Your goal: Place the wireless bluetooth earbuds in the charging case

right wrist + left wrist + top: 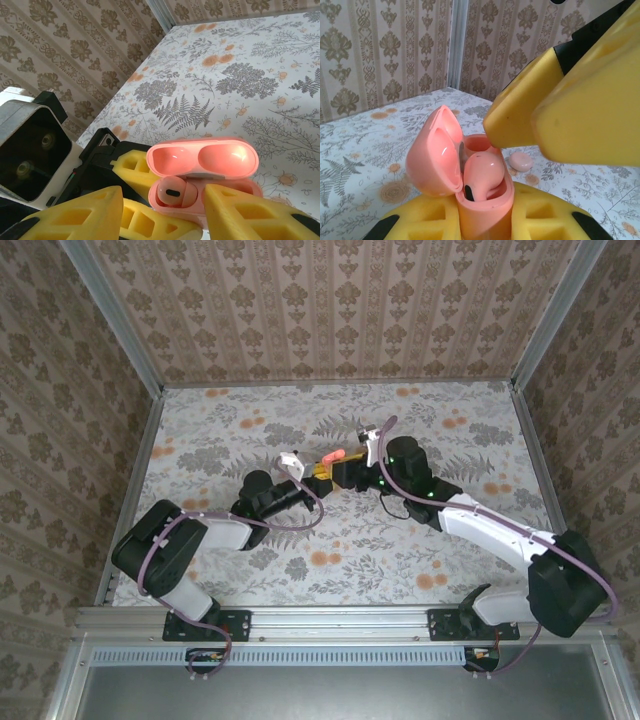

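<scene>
The salmon-pink charging case [485, 210] stands upright with its lid [432, 155] swung open, and my left gripper [485, 222] is shut on its body. One earbud [482, 174] sits in the near socket; the far socket [477, 142] looks empty. A second earbud [521, 161] lies on the tablecloth just behind the case. My right gripper [164, 194] hangs open right over the case [210, 200], one finger [75, 215] on each side of the seated earbud [176, 192]. In the top view both grippers [318, 476] [352, 472] meet mid-table at the case [335, 455].
A flower-print cloth [330, 540] covers the table, with flat orange printed spots [322, 559]. Patterned walls and metal posts [150, 440] close in the left, back and right sides. The right gripper's yellow finger [535, 115] looms over the case's far end.
</scene>
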Tool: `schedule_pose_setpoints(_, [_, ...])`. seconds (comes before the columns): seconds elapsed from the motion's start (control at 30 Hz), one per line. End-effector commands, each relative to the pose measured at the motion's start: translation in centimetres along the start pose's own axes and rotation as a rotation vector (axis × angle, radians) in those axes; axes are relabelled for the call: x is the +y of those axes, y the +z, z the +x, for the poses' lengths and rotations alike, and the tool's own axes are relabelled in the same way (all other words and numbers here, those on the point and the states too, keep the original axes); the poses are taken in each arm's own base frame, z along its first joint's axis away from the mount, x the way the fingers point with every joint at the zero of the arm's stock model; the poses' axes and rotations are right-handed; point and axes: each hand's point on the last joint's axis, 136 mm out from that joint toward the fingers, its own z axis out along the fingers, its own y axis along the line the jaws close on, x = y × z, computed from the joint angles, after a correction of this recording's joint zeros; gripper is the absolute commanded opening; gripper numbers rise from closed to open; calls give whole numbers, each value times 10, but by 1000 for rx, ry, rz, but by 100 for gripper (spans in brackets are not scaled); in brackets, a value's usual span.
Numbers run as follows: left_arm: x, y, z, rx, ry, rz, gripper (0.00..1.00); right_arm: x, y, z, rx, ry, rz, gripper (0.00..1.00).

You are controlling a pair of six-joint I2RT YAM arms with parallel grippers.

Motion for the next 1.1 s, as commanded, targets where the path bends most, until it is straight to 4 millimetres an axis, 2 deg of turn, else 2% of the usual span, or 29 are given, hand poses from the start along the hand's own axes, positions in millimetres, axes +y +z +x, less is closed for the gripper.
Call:
schedule_pose_setpoints(0.0, [-9, -2, -39, -109, 83, 47, 12, 12, -18, -17, -6, -16, -26, 49])
schedule_pose_setpoints(0.17, [-15, -6, -29, -79, 100, 79, 12, 18, -35, -17, 78, 28, -66, 49])
schedule_pose_setpoints(0.37, [-21, -9, -17, -40, 123, 106, 12, 19, -48, 0, 279, 105, 1, 46])
schedule_pose_setpoints(0.5, [-22, -10, -12, -16, 137, 115, 12, 25, -53, 5, 331, 193, -5, 44])
schedule_pose_setpoints(0.73, [-25, -12, -9, -8, 138, 120, 12, 31, -48, 8, 348, 326, -34, 42])
schedule_pose_setpoints(0.9, [-25, -12, -10, -11, 140, 124, 12, 33, -39, -2, 310, 338, -59, 40])
schedule_pose_setpoints(1.07, [-27, -12, -10, -11, 139, 128, 12, 30, -33, -3, 308, 345, -51, 39])
